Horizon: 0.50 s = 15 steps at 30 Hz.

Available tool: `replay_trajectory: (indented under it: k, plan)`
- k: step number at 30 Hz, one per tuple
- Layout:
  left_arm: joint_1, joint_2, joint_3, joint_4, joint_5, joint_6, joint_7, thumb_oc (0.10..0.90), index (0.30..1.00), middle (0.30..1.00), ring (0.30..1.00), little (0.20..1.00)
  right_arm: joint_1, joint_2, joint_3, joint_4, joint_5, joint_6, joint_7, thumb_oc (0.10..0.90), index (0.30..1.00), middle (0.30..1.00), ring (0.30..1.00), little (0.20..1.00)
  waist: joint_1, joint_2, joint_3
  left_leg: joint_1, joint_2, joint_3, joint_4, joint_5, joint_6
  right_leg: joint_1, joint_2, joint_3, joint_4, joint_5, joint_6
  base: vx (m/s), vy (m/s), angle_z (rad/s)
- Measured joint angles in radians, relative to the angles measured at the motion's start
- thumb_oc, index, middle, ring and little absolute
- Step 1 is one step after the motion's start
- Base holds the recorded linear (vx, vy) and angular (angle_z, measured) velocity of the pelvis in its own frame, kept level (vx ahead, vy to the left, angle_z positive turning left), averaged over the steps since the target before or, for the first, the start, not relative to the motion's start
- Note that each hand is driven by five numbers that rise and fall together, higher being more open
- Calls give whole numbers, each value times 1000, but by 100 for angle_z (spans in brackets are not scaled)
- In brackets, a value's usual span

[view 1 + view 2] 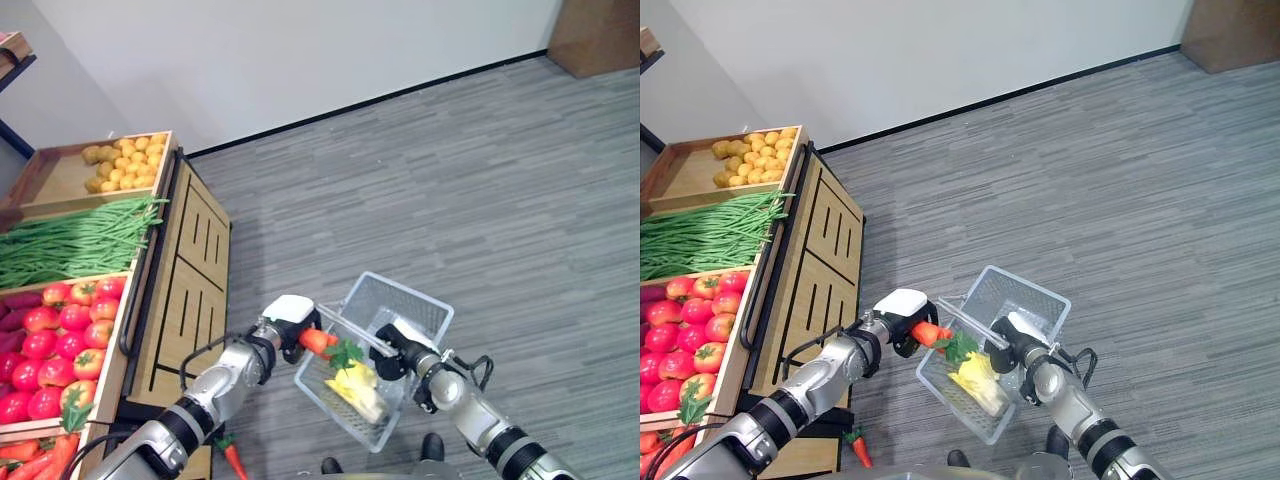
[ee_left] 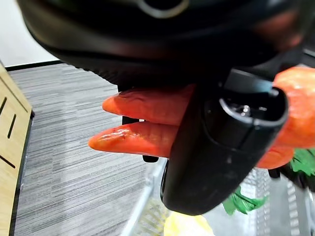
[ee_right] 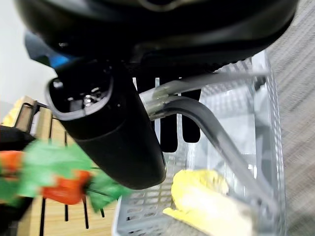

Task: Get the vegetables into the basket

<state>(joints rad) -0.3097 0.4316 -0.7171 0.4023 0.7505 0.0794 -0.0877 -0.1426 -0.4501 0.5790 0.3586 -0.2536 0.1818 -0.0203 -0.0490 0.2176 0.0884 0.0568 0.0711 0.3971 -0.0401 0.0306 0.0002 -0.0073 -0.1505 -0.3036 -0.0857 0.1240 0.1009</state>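
Note:
My left hand [image 1: 283, 322] is shut on orange carrots [image 1: 318, 341] with green tops [image 1: 346, 353], held over the left rim of a clear basket [image 1: 418, 308]. In the left wrist view two carrots [image 2: 142, 123] run between the fingers. My right hand [image 1: 395, 355] is shut on the basket's handle [image 3: 206, 123] and carries the basket off the floor. A yellow vegetable [image 1: 358, 388] lies inside the basket. The leafy carrot tops [image 3: 54, 164] hang over the basket's inside.
A wooden produce stand [image 1: 185, 270] rises at my left with potatoes [image 1: 125, 162], green beans [image 1: 75, 240], tomatoes [image 1: 60, 345] and more carrots [image 1: 40, 460]. One carrot [image 1: 233, 458] lies on the grey carpet by the stand. A brown box [image 1: 595, 35] sits far right.

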Motion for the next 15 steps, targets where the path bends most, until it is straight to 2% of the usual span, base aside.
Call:
replay_trajectory:
  k: [5, 15]
  plan:
    - [-10, -37, -9, 47, 1, 13, 0, 400, 300, 300, 300, 300, -21, -1, 7, -74, 37, 0, -1, 400, 300, 300, 300, 300, -2, 12, 1, 4, -1, -2, -7, 0, 1, 0, 0, 0, 0, -2, 1, 0, 0, 0]
    - [-22, -100, -27, 82, 1, 27, 0, 400, 300, 300, 300, 300, -48, -1, 20, -158, 140, 0, -4, 400, 300, 300, 300, 300, -1, 13, 2, 9, -2, -7, -12, 0, 1, 6, 0, -6, 0, -6, 1, 1, 0, 0]
